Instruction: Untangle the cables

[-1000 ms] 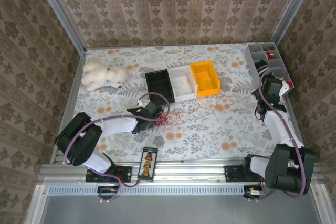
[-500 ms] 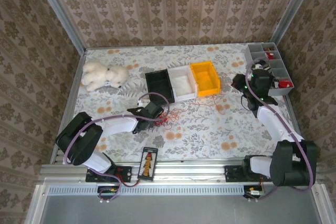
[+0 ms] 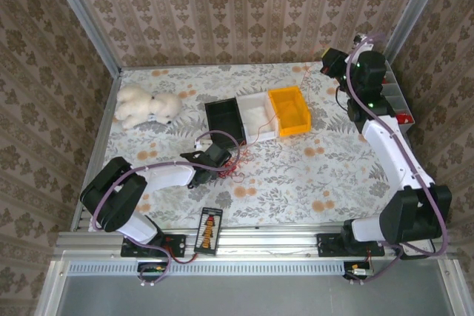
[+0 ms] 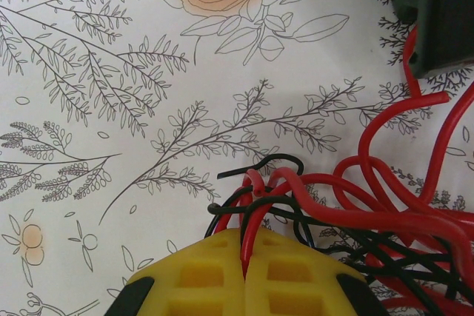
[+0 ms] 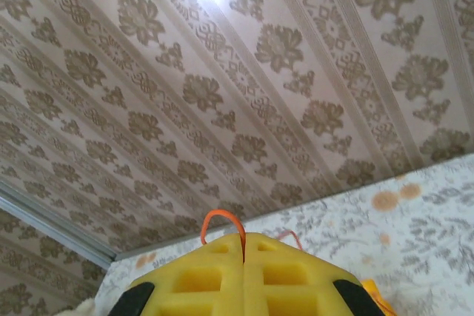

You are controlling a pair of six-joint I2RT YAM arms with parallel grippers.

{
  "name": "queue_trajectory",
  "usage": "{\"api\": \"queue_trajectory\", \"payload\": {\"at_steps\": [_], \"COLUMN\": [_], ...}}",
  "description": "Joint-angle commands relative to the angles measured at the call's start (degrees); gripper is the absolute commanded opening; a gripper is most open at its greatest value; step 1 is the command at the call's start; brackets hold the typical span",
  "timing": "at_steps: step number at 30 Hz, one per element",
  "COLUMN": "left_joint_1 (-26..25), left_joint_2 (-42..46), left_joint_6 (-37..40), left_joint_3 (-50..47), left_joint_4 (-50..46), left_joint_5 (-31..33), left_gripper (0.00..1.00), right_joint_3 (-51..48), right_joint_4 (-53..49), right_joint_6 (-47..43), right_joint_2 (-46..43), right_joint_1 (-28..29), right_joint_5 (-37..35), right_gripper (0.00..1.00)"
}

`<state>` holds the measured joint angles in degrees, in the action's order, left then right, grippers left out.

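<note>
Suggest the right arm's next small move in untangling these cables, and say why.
Probably pull the right gripper slightly further from the left gripper. Both are shut: the left on the tangle, the right on one red strand that stretches between them, so more pull may draw it free.

Red and black cables (image 4: 385, 216), floral table (image 3: 296, 175), yellow bin (image 3: 289, 111), damask walls (image 3: 244, 12)
</note>
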<state>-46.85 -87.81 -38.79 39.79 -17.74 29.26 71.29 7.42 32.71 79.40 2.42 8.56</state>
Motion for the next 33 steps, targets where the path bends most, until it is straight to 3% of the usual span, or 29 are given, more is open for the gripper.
{"api": "queue_trajectory", "payload": {"at_steps": [1,6,13,16,18,20,22,26,33], "left_joint_1": [-0.3,-1.0,-1.6,-2.1,-2.4,-2.8,-3.2,-3.8,-3.9], "left_joint_2": [-1.7,-1.6,-2.4,-2.8,-3.1,-3.3,-3.4,-3.4,-4.2], "left_joint_6": [0.2,0.0,0.8,1.4,1.8,2.2,2.4,2.7,3.6], "left_joint_3": [-0.2,0.1,1.2,1.8,2.1,2.5,2.8,3.0,3.5], "left_joint_4": [-1.3,-1.7,-1.8,-1.9,-1.9,-1.9,-2.3,-2.3,-1.8], "left_joint_5": [-0.6,0.4,0.4,0.5,0.6,0.8,1.2,1.7,1.2], "left_gripper": [0.0,0.0,0.0,0.0,0.0,0.0,0.0,0.0,0.0], "right_joint_3": [1.7,1.5,-1.4,-0.7,1.6,5.0,5.2,0.3,-9.5], "right_joint_4": [-0.3,-0.9,-5.6,-7.3,-9.3,-14.8,-17.0,-15.1,-14.8], "right_joint_6": [-1.6,-2.7,-2.8,-1.9,-2.6,-3.5,-4.0,-5.0,-8.1], "right_joint_2": [4.5,7.4,11.7,15.8,19.8,23.2,23.9,19.8,12.1], "right_joint_1": [0.6,2.2,3.4,3.4,3.5,3.9,4.6,6.8,14.6], "right_joint_5": [1.0,5.0,-4.8,-5.7,-2.3,0.7,1.1,-1.0,-0.9], "right_gripper": [0.0,0.0,0.0,0.0,0.11,0.35,0.45,0.52,0.53]}}
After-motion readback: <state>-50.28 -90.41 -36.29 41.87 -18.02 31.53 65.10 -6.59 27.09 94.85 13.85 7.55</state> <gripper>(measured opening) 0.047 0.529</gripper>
